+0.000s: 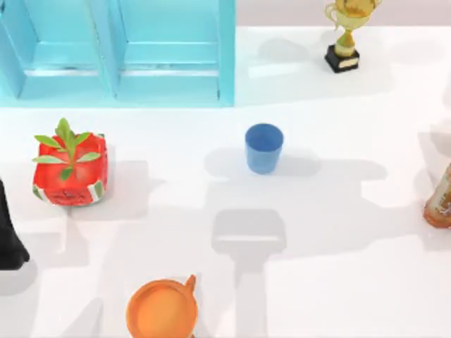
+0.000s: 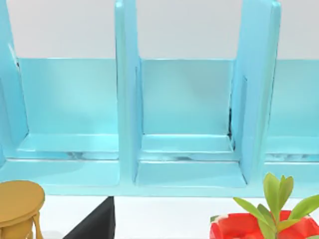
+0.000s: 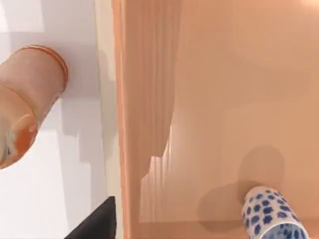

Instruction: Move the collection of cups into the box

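The blue cup [image 1: 264,148] is seen standing upright on the white tabletop [image 1: 338,232], near its middle and well apart from everything else. In the right wrist view, the white cup with dark-blue dots [image 3: 271,214] is seen resting inside the peach-coloured box [image 3: 209,99]. No legible writing is seen; the label on the orange bottle [image 1: 440,201] at the right edge cannot be read. The state of either tool cannot be told.

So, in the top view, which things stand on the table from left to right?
Red plant pot → orange cup → blue cup → gold trophy → brown bottle.
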`<state>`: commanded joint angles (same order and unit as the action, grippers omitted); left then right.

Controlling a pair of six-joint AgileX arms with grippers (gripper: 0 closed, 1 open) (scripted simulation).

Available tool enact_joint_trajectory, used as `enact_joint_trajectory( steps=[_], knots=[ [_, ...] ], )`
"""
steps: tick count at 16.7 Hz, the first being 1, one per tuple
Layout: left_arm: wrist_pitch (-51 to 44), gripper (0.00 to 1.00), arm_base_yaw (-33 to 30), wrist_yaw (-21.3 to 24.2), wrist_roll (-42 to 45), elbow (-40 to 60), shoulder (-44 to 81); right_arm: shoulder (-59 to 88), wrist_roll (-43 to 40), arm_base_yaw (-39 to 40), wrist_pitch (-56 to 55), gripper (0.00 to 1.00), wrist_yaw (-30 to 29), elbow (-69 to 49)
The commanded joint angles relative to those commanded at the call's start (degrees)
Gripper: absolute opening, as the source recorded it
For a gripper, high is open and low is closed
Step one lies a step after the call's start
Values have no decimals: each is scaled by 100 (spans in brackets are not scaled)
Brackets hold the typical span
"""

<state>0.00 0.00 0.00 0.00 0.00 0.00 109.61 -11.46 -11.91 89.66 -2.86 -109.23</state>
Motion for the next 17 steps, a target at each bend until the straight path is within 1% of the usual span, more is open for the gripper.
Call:
enact_joint_trajectory(
  steps=[7, 10, 13, 17],
  knots=[
    [0, 100, 0, 0, 0, 0, 0, 2279, 3192, 3158, -20, 100, -237, -2854],
    [0, 100, 0, 0, 0, 0, 0, 3099, 4251, 4212, -92, 100, -355, -3774],
    [0, 100, 0, 0, 0, 0, 0, 3691, 4852, 4810, -185, 100, -448, -4386],
    [0, 100, 0, 0, 0, 0, 0, 3806, 4958, 4916, -212, 100, -468, -4500]
  ],
)
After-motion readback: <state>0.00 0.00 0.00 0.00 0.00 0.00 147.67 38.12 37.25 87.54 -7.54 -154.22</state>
